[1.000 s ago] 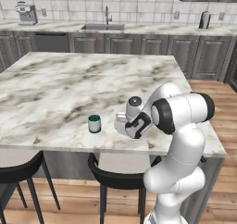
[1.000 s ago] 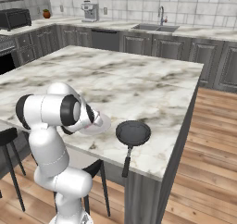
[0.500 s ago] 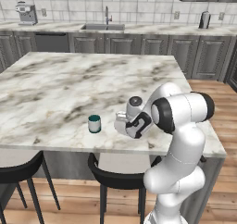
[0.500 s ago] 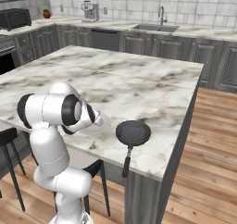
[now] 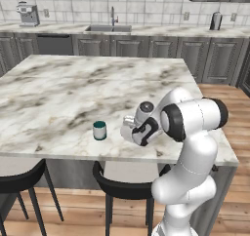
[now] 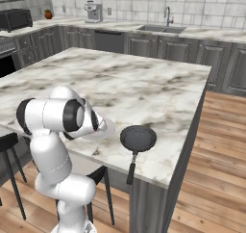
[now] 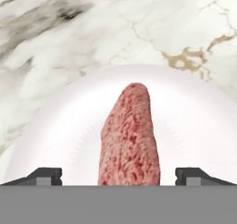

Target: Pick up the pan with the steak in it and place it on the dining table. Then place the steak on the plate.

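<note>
The pinkish-red steak (image 7: pixel 129 135) lies on the white plate (image 7: pixel 60 126) in the hand view. My gripper (image 7: pixel 121 176) hangs just above it, open, and its two fingertips (image 7: pixel 44 176) stand wide to either side of the meat without touching it. In the left base view my gripper (image 5: pixel 133 131) points down near the front edge of the marble dining table (image 5: pixel 73 84). The plate's rim (image 6: pixel 108 129) shows past my arm in the right base view. The black pan (image 6: pixel 138 137) sits empty on the table to the right of the plate, its handle (image 6: pixel 130 167) sticking out over the front edge.
A small teal cup (image 5: pixel 99 130) stands on the table left of my hand. Black stools (image 5: pixel 122 188) are tucked under the table's front edge. Dark cabinets with a sink (image 5: pixel 108 29) line the back wall.
</note>
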Tool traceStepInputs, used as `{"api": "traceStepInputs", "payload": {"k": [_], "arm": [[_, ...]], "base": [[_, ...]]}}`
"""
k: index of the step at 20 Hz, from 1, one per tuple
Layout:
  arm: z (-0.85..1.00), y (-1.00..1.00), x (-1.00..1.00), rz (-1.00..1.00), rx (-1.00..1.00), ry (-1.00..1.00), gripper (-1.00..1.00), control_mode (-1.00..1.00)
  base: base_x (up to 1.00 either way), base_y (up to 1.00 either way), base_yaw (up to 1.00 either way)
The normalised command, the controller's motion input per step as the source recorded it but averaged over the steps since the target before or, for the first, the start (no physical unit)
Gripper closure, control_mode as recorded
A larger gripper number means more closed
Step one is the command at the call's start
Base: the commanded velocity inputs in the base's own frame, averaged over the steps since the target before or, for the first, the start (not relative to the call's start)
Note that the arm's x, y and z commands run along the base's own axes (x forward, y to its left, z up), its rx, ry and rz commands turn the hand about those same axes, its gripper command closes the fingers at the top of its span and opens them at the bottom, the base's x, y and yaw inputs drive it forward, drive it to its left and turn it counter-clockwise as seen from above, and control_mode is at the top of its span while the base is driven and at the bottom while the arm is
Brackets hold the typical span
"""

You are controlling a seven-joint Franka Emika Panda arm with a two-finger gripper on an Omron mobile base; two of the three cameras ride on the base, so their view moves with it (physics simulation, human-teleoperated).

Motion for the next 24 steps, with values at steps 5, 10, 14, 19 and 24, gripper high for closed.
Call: {"api": "traceStepInputs", "payload": {"k": [5,10,14,19,24], "arm": [[0.74,0.04,-0.28,-0.03,0.01,0.0,-1.0,-1.0],[0.87,0.17,-0.46,-0.02,0.0,-0.03,-1.0,-1.0],[0.65,0.21,-0.52,-0.02,-0.02,-0.3,-1.0,-1.0],[0.05,0.0,-0.12,0.0,0.01,-0.1,-1.0,-1.0],[0.1,0.08,-0.4,0.02,0.0,-0.19,-1.0,-1.0]], "base": [[0.0,0.0,0.0],[0.0,0.0,0.0],[0.0,0.0,0.0],[0.0,0.0,0.0],[0.0,0.0,0.0]]}}
